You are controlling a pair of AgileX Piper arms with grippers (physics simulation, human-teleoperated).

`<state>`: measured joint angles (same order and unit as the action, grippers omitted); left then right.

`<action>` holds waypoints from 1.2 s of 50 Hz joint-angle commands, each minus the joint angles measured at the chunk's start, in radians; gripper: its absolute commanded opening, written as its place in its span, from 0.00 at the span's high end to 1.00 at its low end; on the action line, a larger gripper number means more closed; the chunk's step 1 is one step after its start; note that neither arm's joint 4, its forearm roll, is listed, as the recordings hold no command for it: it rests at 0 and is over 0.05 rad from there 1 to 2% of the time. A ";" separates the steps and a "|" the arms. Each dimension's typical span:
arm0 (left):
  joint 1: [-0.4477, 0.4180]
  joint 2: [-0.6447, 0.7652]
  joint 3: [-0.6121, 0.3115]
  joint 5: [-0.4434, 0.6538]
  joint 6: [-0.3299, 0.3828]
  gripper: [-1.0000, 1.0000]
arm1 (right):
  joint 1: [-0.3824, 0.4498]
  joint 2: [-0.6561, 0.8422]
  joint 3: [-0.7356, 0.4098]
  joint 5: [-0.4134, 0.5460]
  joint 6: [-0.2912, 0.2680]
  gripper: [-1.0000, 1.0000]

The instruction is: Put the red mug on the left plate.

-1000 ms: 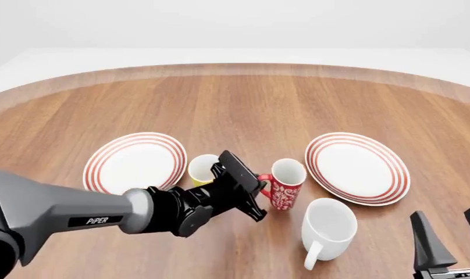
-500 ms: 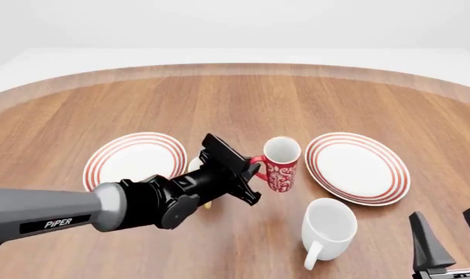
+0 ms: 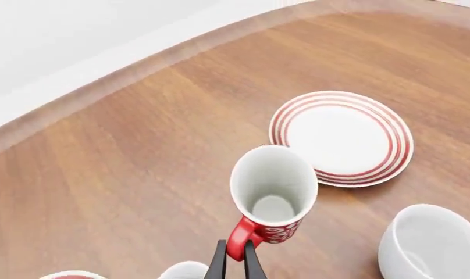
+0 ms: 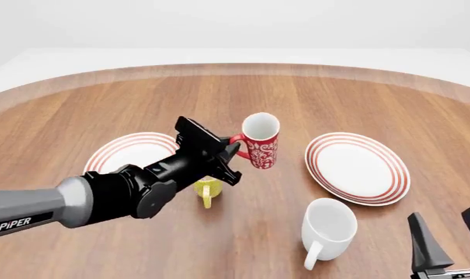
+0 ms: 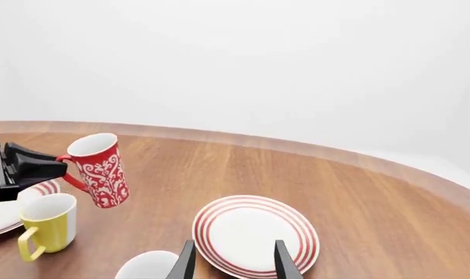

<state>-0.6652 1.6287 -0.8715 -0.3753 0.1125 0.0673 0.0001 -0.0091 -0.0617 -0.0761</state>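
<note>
The red mug (image 4: 259,141) with its white floral pattern hangs in the air above the table, slightly tilted. My left gripper (image 4: 232,150) is shut on its red loop handle (image 3: 239,238). The right wrist view shows the red mug (image 5: 102,170) clear of the table too. The left plate (image 4: 132,158), white with red rings, lies flat to the left of the mug, partly hidden behind my left arm. At the front right edge my right gripper (image 4: 446,232) stands open with nothing between its fingers (image 5: 284,260).
A yellow mug (image 4: 206,190) stands just below my left gripper. A bigger white mug (image 4: 326,229) stands at the front right. A second red-ringed plate (image 4: 357,167) lies to the right of the red mug.
My left gripper has lifted the red mug off the table and carried it up and to the left. The yellow mug shows again beneath the arm. The right arm has not moved.
</note>
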 commanded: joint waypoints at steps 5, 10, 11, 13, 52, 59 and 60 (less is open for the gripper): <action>0.063 -0.058 0.015 -0.008 0.017 1.00 | 0.000 0.000 0.003 -0.001 -0.003 0.00; 0.089 -0.073 0.021 -0.013 0.019 1.00 | 0.000 0.000 0.003 0.000 -0.002 0.00; 0.097 -0.075 0.021 -0.015 0.020 1.00 | 0.000 0.000 0.003 0.000 -0.002 0.00; 0.104 -0.080 0.024 -0.016 0.021 1.00 | 0.000 0.000 0.003 0.000 -0.003 0.00; 0.324 -0.138 0.101 -0.097 0.033 1.00 | 0.001 0.000 -0.008 0.008 -0.007 0.00; 0.344 -0.140 0.119 -0.115 0.037 1.00 | 0.001 0.000 0.004 -0.001 -0.005 0.00; 0.348 -0.139 0.125 -0.123 0.040 1.00 | 0.001 0.000 0.004 -0.001 -0.005 0.00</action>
<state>-0.3575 1.4974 -0.7681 -0.4659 0.1374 0.0681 0.0001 -0.0138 -0.0558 -0.0821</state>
